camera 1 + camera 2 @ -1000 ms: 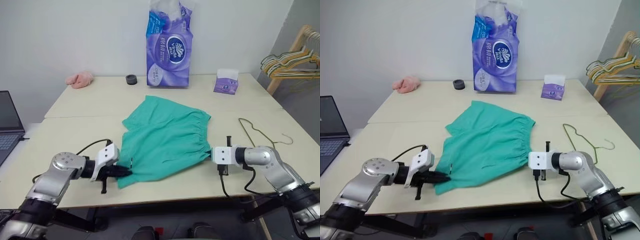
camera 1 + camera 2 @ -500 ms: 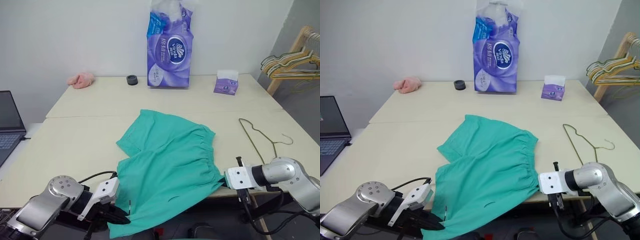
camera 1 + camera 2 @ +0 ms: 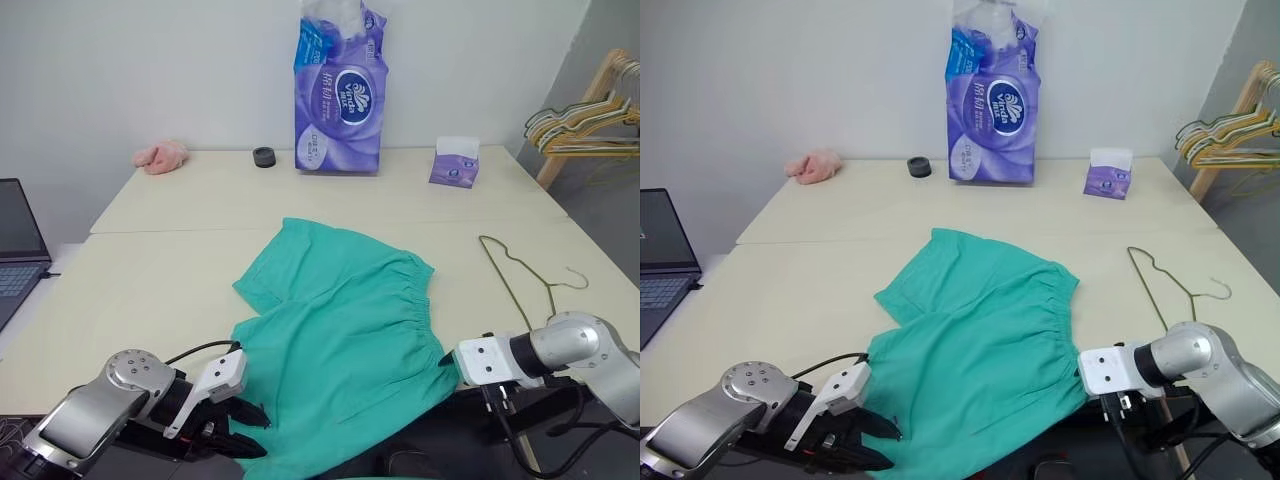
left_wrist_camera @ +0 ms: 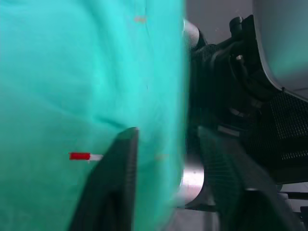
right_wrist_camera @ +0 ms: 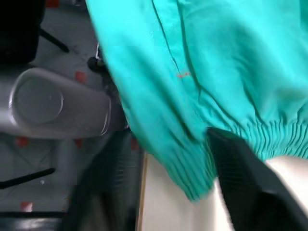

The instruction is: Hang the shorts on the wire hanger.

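The teal-green shorts point(image 3: 340, 330) lie spread on the table point(image 3: 150, 290), their near part drooping over the front edge. My left gripper point(image 3: 255, 432) sits at that edge at the shorts' left hem. Its fingers point(image 4: 120, 173) are open, with the cloth's edge point(image 4: 96, 72) between them. My right gripper point(image 3: 446, 362) is at the waistband's near corner. In the right wrist view it point(image 5: 168, 144) is open around the gathered waistband point(image 5: 269, 134). The wire hanger point(image 3: 515, 270) lies flat on the table to the right of the shorts.
At the back of the table are a purple toilet-paper pack point(image 3: 338, 90), a small tissue box point(image 3: 453, 163), a black ring point(image 3: 264, 157) and a pink cloth lump point(image 3: 160, 156). A laptop point(image 3: 15, 240) is at the far left. A rack of hangers point(image 3: 585, 120) stands at the right.
Both grippers dragged the shorts toward the table's front edge until the cloth hung over it, then opened their fingers. The hanger has not moved.
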Motion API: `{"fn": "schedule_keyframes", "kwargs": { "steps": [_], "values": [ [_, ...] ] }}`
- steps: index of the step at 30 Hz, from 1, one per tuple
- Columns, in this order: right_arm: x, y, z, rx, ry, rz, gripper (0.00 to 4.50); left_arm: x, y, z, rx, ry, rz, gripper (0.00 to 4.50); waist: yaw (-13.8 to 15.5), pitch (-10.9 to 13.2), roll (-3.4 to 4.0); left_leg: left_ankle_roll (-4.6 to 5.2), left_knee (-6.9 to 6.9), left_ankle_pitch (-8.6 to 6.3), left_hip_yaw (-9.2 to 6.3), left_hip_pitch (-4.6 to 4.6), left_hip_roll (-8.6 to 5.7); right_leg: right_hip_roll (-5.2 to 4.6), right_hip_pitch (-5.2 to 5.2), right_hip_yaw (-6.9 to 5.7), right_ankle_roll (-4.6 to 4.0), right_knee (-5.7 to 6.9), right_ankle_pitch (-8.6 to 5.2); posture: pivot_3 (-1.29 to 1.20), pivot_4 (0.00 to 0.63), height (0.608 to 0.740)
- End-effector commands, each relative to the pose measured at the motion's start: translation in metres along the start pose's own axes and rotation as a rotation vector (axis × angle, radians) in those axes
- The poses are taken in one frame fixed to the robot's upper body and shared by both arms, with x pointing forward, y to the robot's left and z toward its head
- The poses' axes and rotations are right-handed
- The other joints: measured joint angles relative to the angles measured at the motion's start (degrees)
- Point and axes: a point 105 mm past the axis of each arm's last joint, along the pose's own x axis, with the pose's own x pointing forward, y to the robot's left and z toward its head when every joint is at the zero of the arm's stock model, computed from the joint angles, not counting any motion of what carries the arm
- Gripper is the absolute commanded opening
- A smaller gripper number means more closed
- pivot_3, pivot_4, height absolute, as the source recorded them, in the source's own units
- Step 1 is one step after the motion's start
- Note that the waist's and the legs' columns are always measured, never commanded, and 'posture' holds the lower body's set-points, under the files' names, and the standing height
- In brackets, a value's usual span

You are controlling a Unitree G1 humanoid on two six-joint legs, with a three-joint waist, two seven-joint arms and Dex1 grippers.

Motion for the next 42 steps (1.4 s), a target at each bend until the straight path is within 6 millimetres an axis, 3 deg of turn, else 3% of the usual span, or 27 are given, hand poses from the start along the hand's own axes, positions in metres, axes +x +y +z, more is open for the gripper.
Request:
{"fn": "schedule_keyframes", "kwargs": {
  "steps": [1, 4, 7, 10, 13, 15, 17, 21, 24, 28, 37, 42],
  "values": [
    [-0.027, -0.010, 0.007, 0.010, -0.013, -0.057, 3.65, -0.003, -0.001, 0.024, 0.054, -0.068, 0.006, 3.55, 0.0, 0.1, -0.02, 0.00, 0.00, 0.00, 0.00, 0.00, 0.00, 0.00, 0.00, 0.00, 0.00, 0.00, 0.00, -0.02, 0.028, 0.740],
    [-0.042, -0.022, 0.008, 0.079, -0.048, -0.150, 3.65, -0.005, 0.004, 0.037, 0.067, -0.121, 0.038, 4.47, 0.1, 0.3, -0.12, 0.00, 0.01, 0.00, -0.01, -0.01, 0.01, 0.00, 0.01, -0.01, 0.02, 0.00, 0.01, -0.02, 0.029, 0.740],
    [-0.063, -0.053, 0.009, 0.254, -0.170, -0.401, 3.65, -0.007, 0.015, 0.058, 0.097, -0.202, 0.106, 4.47, 0.2, 0.4, -0.25, 0.00, 0.00, 0.00, -0.04, 0.00, 0.03, 0.01, 0.03, -0.03, 0.01, 0.01, 0.01, -0.02, 0.032, 0.740],
    [-0.077, -0.073, -0.022, 0.495, -0.192, -0.687, 3.65, -0.004, 0.033, 0.083, 0.173, -0.273, 0.228, 4.47, 0.3, 0.4, -0.34, -0.01, 0.04, 0.01, -0.06, -0.02, 0.03, 0.02, 0.06, -0.02, 0.04, 0.02, 0.07, -0.02, 0.034, 0.740],
    [-0.082, -0.074, -0.057, 0.701, -0.096, -0.855, 3.65, -0.001, 0.051, 0.102, 0.259, -0.319, 0.362, 4.47, 1.0, 0.4, -0.35, -0.02, 0.05, 0.01, -0.04, -0.06, -0.04, -0.02, 0.06, 0.05, -0.11, -0.04, 0.25, -0.03, 0.036, 0.740],
    [-0.084, -0.064, -0.092, 0.893, -0.015, -1.006, 3.65, 0.005, 0.064, 0.126, 0.306, -0.398, 0.442, 4.47, 1.4, 0.4, -0.33, -0.02, 0.03, 0.00, 0.00, -0.13, -0.08, -0.04, -0.04, 0.10, -0.14, -0.04, 0.29, -0.05, 0.037, 0.740],
    [-0.087, -0.056, -0.114, 0.990, 0.037, -1.126, 3.65, 0.012, 0.060, 0.141, 0.350, -0.435, 0.422, 4.47, 1.7, 0.4, -0.37, -0.03, 0.01, 0.00, -0.04, -0.14, -0.11, -0.04, -0.03, 0.10, -0.10, -0.02, 0.32, -0.06, 0.037, 0.740],
    [-0.092, -0.047, -0.141, 1.164, 0.059, -1.249, 3.65, 0.016, 0.055, 0.157, 0.408, -0.456, 0.387, 4.47, 1.0, 0.5, -0.07, -0.06, -0.05, -0.02, 0.11, -0.16, -0.16, -0.03, -0.11, 0.26, -0.07, 0.00, 0.34, -0.08, 0.041, 0.740],
    [-0.092, -0.040, -0.161, 1.251, 0.115, -1.266, 3.65, 0.015, 0.054, 0.172, 0.457, -0.464, 0.362, 4.47, 0.0, 0.6, -0.02, -0.05, -0.04, -0.01, 0.19, -0.13, -0.15, 0.04, -0.10, 0.35, -0.06, 0.01, 0.33, -0.09, 0.042, 0.740],
    [-0.094, -0.048, -0.176, 1.308, 0.104, -1.256, 3.65, 0.016, 0.053, 0.179, 0.498, -0.456, 0.341, 4.47, -1.6, 0.6, 0.02, -0.02, 0.00, 0.01, 0.32, -0.03, -0.14, 0.15, 0.00, 0.49, 0.05, 0.01, 0.28, -0.10, 0.044, 0.740],
    [-0.062, -0.053, -0.190, 1.371, 0.108, -0.989, 3.65, 0.019, 0.052, 0.177, 0.513, -0.439, 0.320, 4.47, -3.3, 0.6, -0.10, 0.00, 0.02, 0.02, 0.34, 0.02, -0.13, 0.21, 0.11, 0.55, 0.21, -0.10, 0.33, -0.09, 0.047, 0.740],
    [-0.050, -0.045, -0.199, 1.446, 0.131, -0.888, 2.40, 0.021, 0.052, 0.177, 0.516, -0.438, 0.321, 4.49, -3.5, 0.4, -0.50, 0.01, 0.01, 0.00, 0.27, 0.18, -0.07, 0.22, 0.35, 0.50, 0.25, -0.22, 0.32, -0.09, 0.047, 0.740]
  ]
}}
